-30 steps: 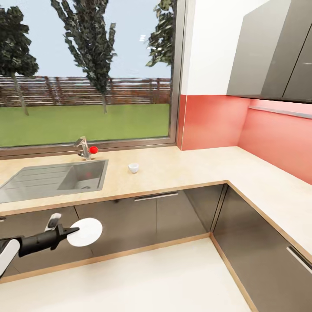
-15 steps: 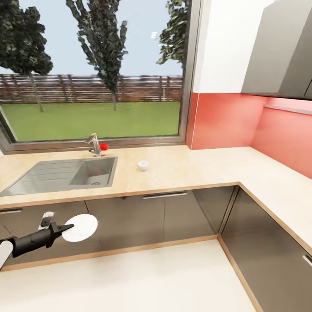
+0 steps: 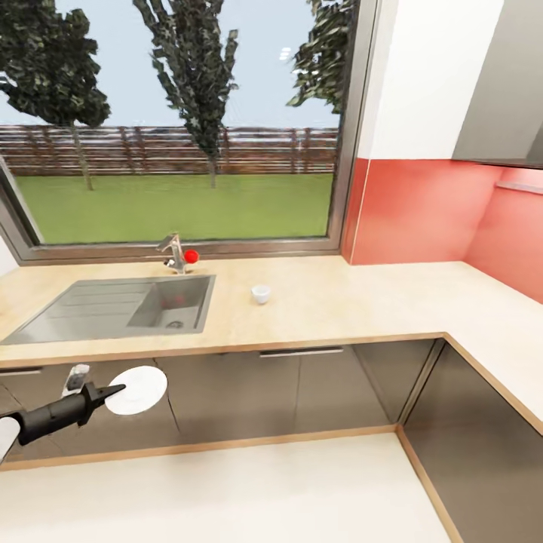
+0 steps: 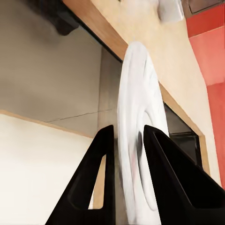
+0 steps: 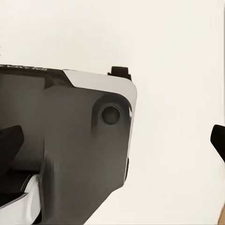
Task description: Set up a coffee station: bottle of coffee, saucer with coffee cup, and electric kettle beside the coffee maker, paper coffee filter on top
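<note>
Head view, far left: left gripper [image 3: 105,392] pinches the saucer [image 3: 137,390] by its rim, low before the cabinets [image 3: 249,392]. Thin, stiff, probably slick and breakable, so edge-hold suits. Sink [image 3: 121,304] next, cup [image 3: 260,293] on the countertop [image 3: 354,302], bare room rightward. Right gripper's state: open and empty.

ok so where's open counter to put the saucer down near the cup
The kitchen countertop is bare from the coffee cup to the red backsplash corner, and along its front edge. The strip between cup and sink is narrower; the tap crowds the window side. The left pincer holds the saucer below counter height.
</note>
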You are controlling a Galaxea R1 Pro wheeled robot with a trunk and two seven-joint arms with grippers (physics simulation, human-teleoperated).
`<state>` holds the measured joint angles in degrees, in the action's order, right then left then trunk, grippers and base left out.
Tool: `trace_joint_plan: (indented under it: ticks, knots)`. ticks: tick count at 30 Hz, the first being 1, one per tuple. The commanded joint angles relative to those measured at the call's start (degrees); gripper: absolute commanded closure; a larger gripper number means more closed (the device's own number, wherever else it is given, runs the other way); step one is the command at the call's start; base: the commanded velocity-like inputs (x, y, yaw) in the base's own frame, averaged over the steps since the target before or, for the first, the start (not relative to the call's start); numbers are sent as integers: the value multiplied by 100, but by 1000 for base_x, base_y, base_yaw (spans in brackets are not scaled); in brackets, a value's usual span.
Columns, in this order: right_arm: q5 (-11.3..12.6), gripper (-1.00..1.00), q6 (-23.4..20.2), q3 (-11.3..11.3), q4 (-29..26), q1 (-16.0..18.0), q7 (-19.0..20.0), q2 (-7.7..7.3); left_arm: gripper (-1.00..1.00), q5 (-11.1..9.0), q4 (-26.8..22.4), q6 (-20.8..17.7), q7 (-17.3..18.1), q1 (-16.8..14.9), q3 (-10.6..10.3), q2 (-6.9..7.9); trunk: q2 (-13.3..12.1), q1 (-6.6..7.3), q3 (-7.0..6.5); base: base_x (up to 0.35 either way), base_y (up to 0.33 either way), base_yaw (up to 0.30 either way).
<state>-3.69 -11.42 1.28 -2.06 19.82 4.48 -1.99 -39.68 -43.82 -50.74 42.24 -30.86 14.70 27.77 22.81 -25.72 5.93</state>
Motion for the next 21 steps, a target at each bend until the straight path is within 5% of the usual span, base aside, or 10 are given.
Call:
trace_joint_plan:
  ticks: [1, 9, 16, 21]
  knots:
    - [-36, -100, -25, 3, -20, -1, 21, -5, 100, 8, -23, -51, 8, -66, 99, 0, 11, -7, 12, 334, 0, 1]
    - [-36, -100, -18, -20, -22, 2, 18, -19, 100, 15, -650, -92, -22, -117, 199, 34, 11, -7, 12, 181, 0, 16]
    - [-36, -100, -18, -14, -22, -1, 15, -5, 100, 53, -688, -385, -38, -312, 865, 289, 11, -7, 12, 7, 0, 228]
    - [-36, -100, -18, -22, -22, -2, 10, -5, 100, 73, -689, -431, -56, -347, 980, 435, 11, -7, 17, 0, 0, 272]
